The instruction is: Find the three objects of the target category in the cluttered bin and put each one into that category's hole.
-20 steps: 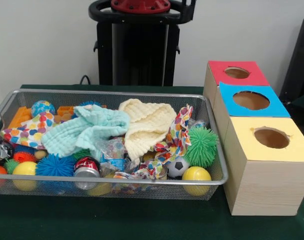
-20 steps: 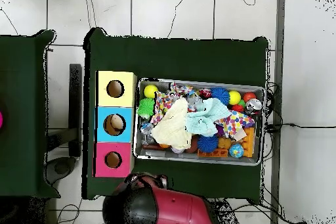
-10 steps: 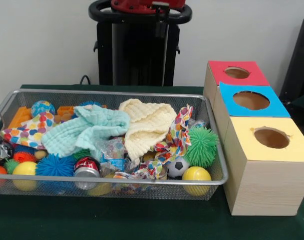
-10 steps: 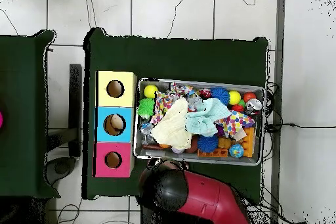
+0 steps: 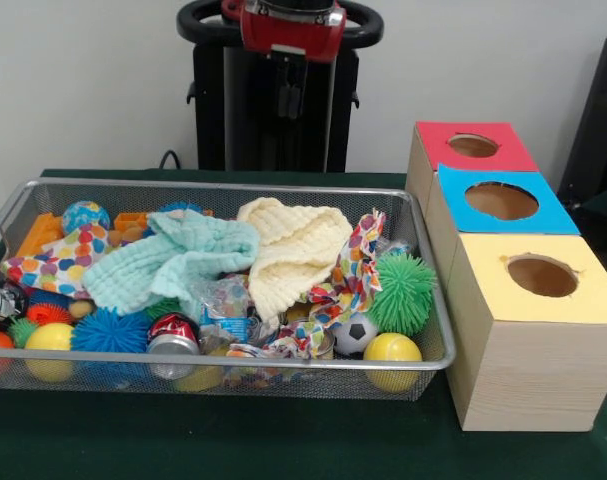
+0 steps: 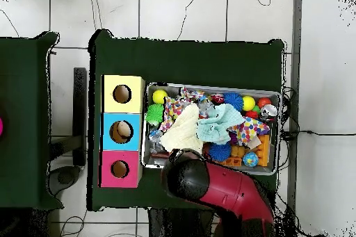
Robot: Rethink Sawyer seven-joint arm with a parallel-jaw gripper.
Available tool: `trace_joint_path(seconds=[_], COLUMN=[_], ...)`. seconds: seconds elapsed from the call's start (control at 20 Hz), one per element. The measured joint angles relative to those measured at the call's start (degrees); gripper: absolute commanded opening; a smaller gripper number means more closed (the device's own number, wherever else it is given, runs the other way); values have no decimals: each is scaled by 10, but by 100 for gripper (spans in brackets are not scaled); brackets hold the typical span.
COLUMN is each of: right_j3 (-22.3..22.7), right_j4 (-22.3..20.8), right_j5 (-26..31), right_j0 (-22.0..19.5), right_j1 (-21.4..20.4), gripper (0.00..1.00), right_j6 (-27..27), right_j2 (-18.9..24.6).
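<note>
While arm (image 6: 208, 185) overhangs bin (image 6: 275, 133) base-side rim, hole boxes (image 6: 122, 131) unobstructed.

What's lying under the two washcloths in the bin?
Poking out from under the mint cloth and cream cloth: a crumpled plastic bottle, a patterned cloth, and a blue spiky ball. Anything directly beneath the cloths is covered.

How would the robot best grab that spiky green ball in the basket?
Probably from straight above, closing across the middle of the spiky green ball. It is round and sits exposed near the wire basket end, with the patterned cloth touching one side.
</note>
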Motion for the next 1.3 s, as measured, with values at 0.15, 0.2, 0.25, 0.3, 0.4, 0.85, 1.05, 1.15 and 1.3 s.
trace_joint_path(seconds=[0.15,0.2,0.25,0.3,0.4,0.85,1.05,1.15,1.3], right_j3=[-14,-18,-21,-26,-28,-29,-29,-28,-23], right_j4=[-1,-1,-1,-1,-2,-2,-2,0,7], right_j5=[0,0,0,0,0,-39,-82,-106,-156], right_j0=[-5,-7,-9,-16,-20,-45,-64,-76,-98], right_j1=[11,13,15,18,19,29,30,30,31], gripper=[0,0,0,0,0,0,0,0,0], right_j6=[0,0,0,0,0,0,0,0,0], right_j2=[-1,0,-1,-1,-1,0,9,17,38])
